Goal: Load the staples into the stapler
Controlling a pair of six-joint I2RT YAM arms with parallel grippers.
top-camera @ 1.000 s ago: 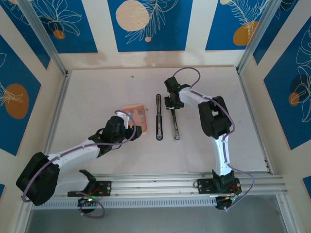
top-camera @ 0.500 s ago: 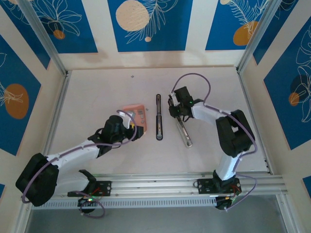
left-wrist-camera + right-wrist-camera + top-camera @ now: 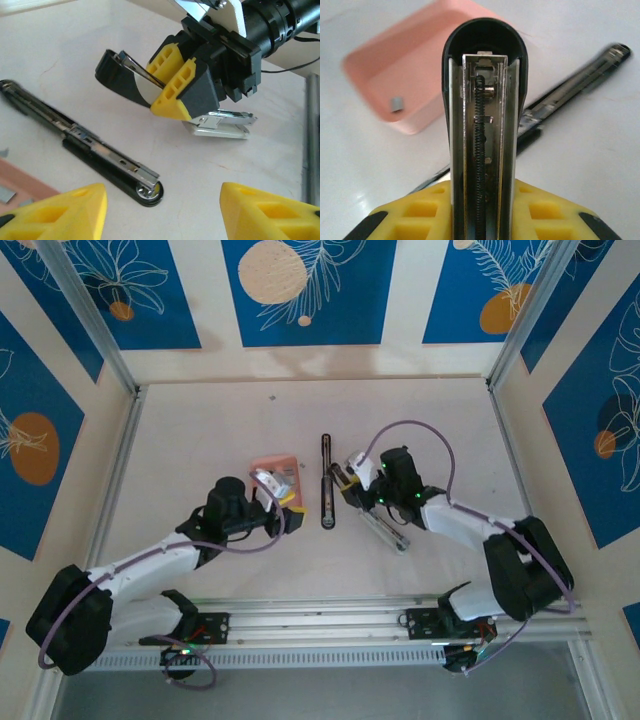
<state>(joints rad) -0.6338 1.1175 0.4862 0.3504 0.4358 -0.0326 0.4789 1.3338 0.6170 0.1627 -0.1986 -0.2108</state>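
From above, my left gripper (image 3: 283, 502): over the table (image 3: 200, 430), at the near edge of the pink box (image 3: 275, 468).
From above, my right gripper (image 3: 347, 482): just right of the stapler base (image 3: 327, 485), clamped on the stapler top (image 3: 385, 528), whose silvery end runs toward me and to the right.
From above, stapler base: a slim black bar lying flat between the box and my right gripper.
Left wrist, my left gripper (image 3: 162, 215): yellow fingertips (image 3: 60, 210) stand wide apart with nothing between them.
Left wrist, my right gripper (image 3: 167, 77): closed on the stapler top (image 3: 120, 75), which is tilted, black end raised, pale end down toward the table.
Left wrist, stapler base (image 3: 95, 155): flat on the table, apart from the top.
Left wrist, pink box (image 3: 25, 187): at the lower left corner, a grey piece of staples (image 3: 6, 194) beside it.
Right wrist, my right gripper (image 3: 482, 210): yellow fingers (image 3: 420, 212) pressed on both sides of the stapler top (image 3: 482, 100); its spring and metal channel face me.
Right wrist, pink box (image 3: 420, 60): behind it on the left, one small grey piece of staples (image 3: 397, 103) inside.
Right wrist, stapler base (image 3: 575, 90): lying aslant on the right.
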